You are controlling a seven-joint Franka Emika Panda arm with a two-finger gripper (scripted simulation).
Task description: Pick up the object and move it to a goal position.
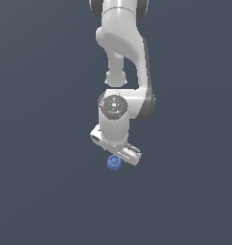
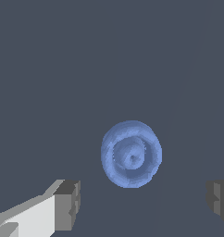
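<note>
One blue object (image 2: pixel 131 154), near spread pincer (image 2: pixel 144 203) fingertips

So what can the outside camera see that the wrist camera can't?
Only the exterior view shows the white arm reaching down over the little blue piece. Only the wrist view shows up close the rings on the piece's round top, and the gripper with its jaws spread wide apart, not touching the piece. Both show the same blue piece on the plain dark floor.
</note>
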